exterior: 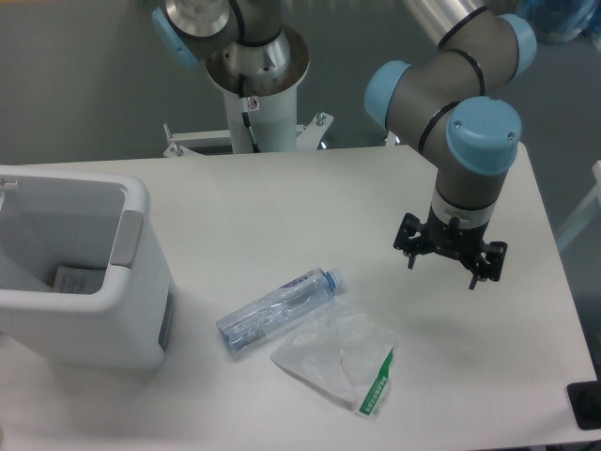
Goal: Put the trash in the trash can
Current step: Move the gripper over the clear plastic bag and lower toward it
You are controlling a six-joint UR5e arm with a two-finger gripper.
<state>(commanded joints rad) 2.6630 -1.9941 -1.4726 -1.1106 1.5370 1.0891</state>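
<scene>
Trash is lying on the table (282,207), not yet in the can (131,202): the bottle (277,313) is resting on its side with its blue cap toward the arm, and the bag (338,360) is lying just beside it, nearer the front edge, the two close or touching. The can is standing at the left edge; a flat item is showing on its floor. The gripper (449,256) is hanging over the table to the right of both pieces, apart from them, fingers spread and carrying nothing. The approach step appears to be in hand. The next move is calling for travel leftward and a descent over one piece, the jaws straddling the bottle across its width.
</scene>
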